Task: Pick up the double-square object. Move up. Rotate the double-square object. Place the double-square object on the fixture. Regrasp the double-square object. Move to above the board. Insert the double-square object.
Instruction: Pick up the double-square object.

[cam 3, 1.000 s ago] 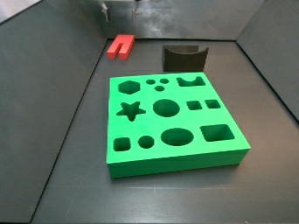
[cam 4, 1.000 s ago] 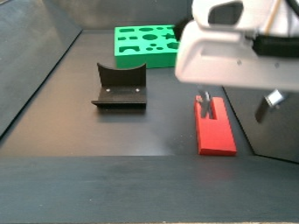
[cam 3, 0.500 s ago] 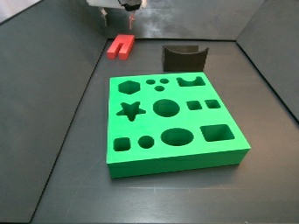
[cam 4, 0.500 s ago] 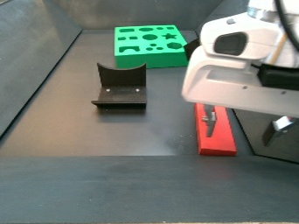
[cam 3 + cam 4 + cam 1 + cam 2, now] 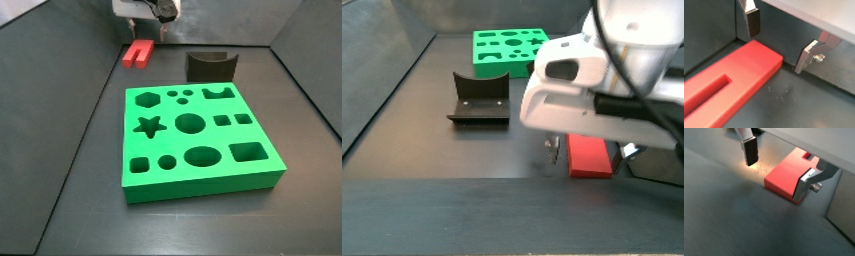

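We see the gripper (image 5: 777, 42) spread wide, fingers (image 5: 751, 22) either side of the double-square object (image 5: 734, 82), its end between them, untouched.

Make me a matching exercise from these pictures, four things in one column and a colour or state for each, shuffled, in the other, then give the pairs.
Things:
1. double-square object
2. fixture
3. board
4. gripper

States:
A. bright green, full of shaped cutouts
B. open, one finger on each side of the red block's end
C. red, lying flat on the floor
D. dark, with nothing resting on it

Pairs: 1-C, 2-D, 3-A, 4-B
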Controlling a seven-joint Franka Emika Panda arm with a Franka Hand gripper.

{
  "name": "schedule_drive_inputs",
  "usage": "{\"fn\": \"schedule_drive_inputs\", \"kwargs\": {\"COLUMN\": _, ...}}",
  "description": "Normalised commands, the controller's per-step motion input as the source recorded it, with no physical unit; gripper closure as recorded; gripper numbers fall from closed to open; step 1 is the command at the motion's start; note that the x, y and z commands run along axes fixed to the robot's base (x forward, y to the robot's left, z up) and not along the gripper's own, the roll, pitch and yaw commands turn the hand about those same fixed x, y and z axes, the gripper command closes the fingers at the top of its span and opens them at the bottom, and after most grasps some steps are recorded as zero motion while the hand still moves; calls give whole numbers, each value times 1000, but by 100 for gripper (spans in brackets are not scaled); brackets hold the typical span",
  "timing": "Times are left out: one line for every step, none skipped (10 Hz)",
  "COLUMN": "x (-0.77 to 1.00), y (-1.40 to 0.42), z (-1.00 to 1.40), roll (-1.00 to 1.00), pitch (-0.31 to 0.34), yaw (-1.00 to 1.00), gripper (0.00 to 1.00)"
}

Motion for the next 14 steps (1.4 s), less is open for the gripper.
{"fn": "schedule_drive_inputs", "kwargs": {"x": -74, "y": 263, "z": -914, "roll": 43, "pitch": -161, "yaw": 657, "gripper": 0}}
{"fn": "schedule_drive_inputs", "kwargs": {"x": -71, "y": 83, "z": -886, "roll": 24, "pitch": -166, "yaw": 623, "gripper": 0}}
{"fn": "schedule_drive_inputs", "kwargs": {"x": 23, "y": -211, "z": -949, "roll": 16, "pitch": -106, "yaw": 620, "gripper": 0}}
{"fn": "schedule_drive_inputs", "kwargs": {"x": 109, "y": -366, "z": -934, "roll": 31, "pitch": -111, "yaw": 597, "gripper": 0}}
{"fn": "schedule_drive_inputs", "kwargs": {"x": 0, "y": -460, "z": -797, "roll": 23, "pitch": -177, "yaw": 500, "gripper": 0}}
{"fn": "schedule_drive_inputs", "kwargs": {"x": 0, "y": 0, "z": 0, "roll": 0, "pitch": 14, "yaw": 0, "gripper": 0}}
{"fn": "schedule_drive_inputs", "kwargs": {"x": -166, "y": -109, "z": -497, "roll": 36, "pitch": -139, "yaw": 0, "gripper": 0}}
{"fn": "schedule_drive_inputs", "kwargs": {"x": -474, "y": -260, "z": -663, "roll": 206, "pitch": -143, "yaw": 0, "gripper": 0}}
{"fn": "schedule_drive_inputs", "kwargs": {"x": -517, "y": 0, "z": -9, "roll": 129, "pitch": 0, "yaw": -46, "gripper": 0}}
{"fn": "schedule_drive_inputs", "kwargs": {"x": -480, "y": 0, "z": 143, "roll": 30, "pitch": 0, "yaw": -71, "gripper": 0}}
{"fn": "schedule_drive_inputs", "kwargs": {"x": -451, "y": 0, "z": -89, "roll": 53, "pitch": -44, "yaw": -17, "gripper": 0}}
{"fn": "schedule_drive_inputs", "kwargs": {"x": -589, "y": -111, "z": -280, "roll": 157, "pitch": -70, "yaw": -29, "gripper": 0}}
{"fn": "schedule_drive_inputs", "kwargs": {"x": -514, "y": -231, "z": -431, "roll": 206, "pitch": -90, "yaw": 0, "gripper": 0}}
{"fn": "schedule_drive_inputs", "kwargs": {"x": -351, "y": -389, "z": -514, "roll": 230, "pitch": -130, "yaw": 0, "gripper": 0}}
